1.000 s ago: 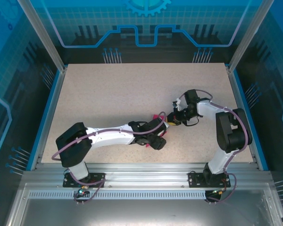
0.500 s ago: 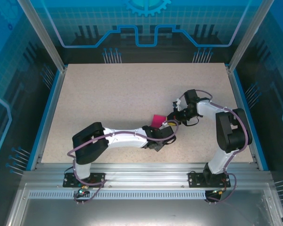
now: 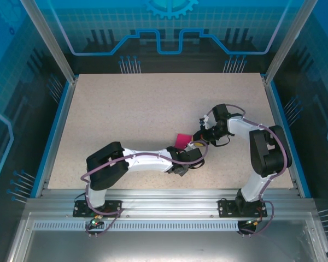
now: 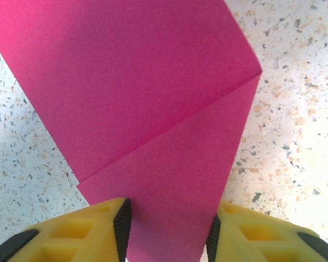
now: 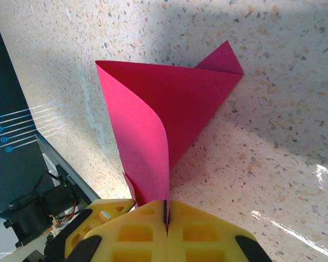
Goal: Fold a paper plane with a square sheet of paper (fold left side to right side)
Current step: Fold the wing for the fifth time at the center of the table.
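In the top external view, most of the sheet of paper (image 3: 181, 140) is hiding behind the two arms. A small magenta patch is showing near the middle of the surface (image 3: 126, 109). The left gripper (image 3: 194, 148) and the right gripper (image 3: 200, 138) are crowding together there, too small to read. The left wrist view is cutting the sheet (image 4: 142, 98) off at its top and bottom.

The speckled beige surface is lying inside a blue border, with translucent blue panels (image 3: 164, 27) standing around it and an aluminium rail (image 3: 164, 202) running along the near edge.

Close up, the left gripper (image 4: 167, 229) is holding its yellow fingers apart. The sheet's narrow end, below a diagonal fold, is lying flat between the black pads; whether it is touching them I cannot tell. The right gripper (image 5: 165, 210) is pressing its fingers together, pinching one edge of the sheet (image 5: 175, 98). That edge is curling up off the surface, while the folded, pointed part is lying flat beyond.
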Robot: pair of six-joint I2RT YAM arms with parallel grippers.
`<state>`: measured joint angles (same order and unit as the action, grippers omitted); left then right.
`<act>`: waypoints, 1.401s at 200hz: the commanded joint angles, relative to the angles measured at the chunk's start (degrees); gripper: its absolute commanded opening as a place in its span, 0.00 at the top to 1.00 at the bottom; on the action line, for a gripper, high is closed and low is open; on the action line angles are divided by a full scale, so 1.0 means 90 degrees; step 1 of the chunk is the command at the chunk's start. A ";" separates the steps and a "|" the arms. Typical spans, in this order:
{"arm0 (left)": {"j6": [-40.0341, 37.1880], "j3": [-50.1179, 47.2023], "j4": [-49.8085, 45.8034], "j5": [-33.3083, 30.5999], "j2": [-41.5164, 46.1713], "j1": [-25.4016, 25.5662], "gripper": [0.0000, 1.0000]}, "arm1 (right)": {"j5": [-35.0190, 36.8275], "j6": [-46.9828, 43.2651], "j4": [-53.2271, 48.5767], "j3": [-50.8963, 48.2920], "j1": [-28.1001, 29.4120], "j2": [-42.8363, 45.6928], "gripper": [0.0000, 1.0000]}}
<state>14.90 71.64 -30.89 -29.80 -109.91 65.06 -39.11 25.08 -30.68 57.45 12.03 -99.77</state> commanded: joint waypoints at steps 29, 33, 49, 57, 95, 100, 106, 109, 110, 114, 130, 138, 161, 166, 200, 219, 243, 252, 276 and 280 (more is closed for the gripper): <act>0.0071 0.0160 -0.0146 -0.0038 -0.0177 0.0045 0.64 | 0.0113 -0.0056 -0.0254 0.0129 0.0122 -0.0117 0.97; 0.0082 0.0164 -0.0145 -0.0032 -0.0177 0.0039 0.65 | 0.0108 -0.0065 -0.0266 0.0135 0.0119 -0.0114 0.97; 0.0103 0.0180 -0.0113 0.0082 -0.0166 0.0036 0.67 | 0.0126 -0.0122 -0.0309 0.0159 0.0124 -0.0097 0.95; 0.0126 0.0193 -0.0112 0.0150 -0.0171 0.0019 0.67 | 0.0133 -0.0159 -0.0329 0.0167 0.0122 -0.0078 0.93; 0.0224 0.0129 0.0045 0.0746 -0.0023 -0.0184 0.76 | 0.0155 -0.0295 -0.0407 0.0193 0.0116 0.0069 0.86; 0.0237 0.0102 0.0070 0.0826 -0.0006 -0.0220 0.78 | 0.0154 -0.0313 -0.0424 0.0198 0.0099 0.0087 0.84; 0.0249 0.0078 0.0114 0.0944 0.0031 -0.0267 0.81 | 0.0152 -0.0342 -0.0434 0.0200 0.0090 0.0115 0.83; 0.0253 0.0073 0.0131 0.1012 0.0050 -0.0287 0.82 | 0.0156 -0.0345 -0.0439 0.0199 0.0085 0.0144 0.82; 0.0256 0.0070 0.0136 0.1034 0.0057 -0.0301 0.82 | 0.0161 -0.0345 -0.0439 0.0194 0.0082 0.0150 0.81; 0.0264 0.0066 0.0154 0.1096 0.0072 -0.0328 0.84 | 0.0181 -0.0348 -0.0446 0.0198 0.0064 0.0183 0.79; 0.0317 -0.0007 0.0249 0.1401 0.0158 -0.0448 0.90 | 0.0353 -0.0362 -0.0450 0.0160 -0.0036 0.0435 0.68; 0.0344 -0.0044 0.0306 0.1549 0.0202 -0.0515 0.92 | 0.0412 -0.0379 -0.0425 0.0123 -0.0101 0.0592 0.62; 0.0450 -0.0084 0.0386 0.1983 0.0315 -0.0719 0.96 | 0.0605 -0.0438 -0.0393 -0.0017 -0.0329 0.1062 0.46; 0.0472 -0.0074 0.0375 0.2081 0.0326 -0.0765 0.97 | 0.0661 -0.0440 -0.0378 -0.0057 -0.0372 0.1162 0.43; 0.0657 -0.0085 0.0515 0.3058 0.0433 -0.1143 1.00 | 0.0911 -0.0511 -0.0168 -0.0332 -0.0499 0.1671 0.31; 0.0876 -0.0207 0.0725 0.3713 0.0515 -0.1485 1.00 | 0.0885 -0.0478 0.0186 -0.0589 -0.0496 0.1847 0.31; 0.1035 -0.0328 0.0979 0.4434 0.0522 -0.1837 1.00 | 0.0818 -0.0361 0.0683 -0.1005 -0.0444 0.1963 0.31; 0.1096 -0.0413 0.1123 0.4650 0.0527 -0.1951 1.00 | 0.0822 -0.0303 0.0829 -0.1114 -0.0384 0.1956 0.31; 0.1314 -0.0637 0.1501 0.5157 0.0542 -0.2250 1.00 | 0.0949 -0.0095 0.1086 -0.1318 -0.0163 0.1891 0.30; 0.1347 -0.0661 0.1555 0.5228 0.0533 -0.2303 1.00 | 0.0979 -0.0061 0.1130 -0.1349 -0.0117 0.1881 0.30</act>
<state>23.88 67.83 -20.95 8.91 -106.78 46.37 -31.35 22.41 -24.95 47.05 8.73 -82.98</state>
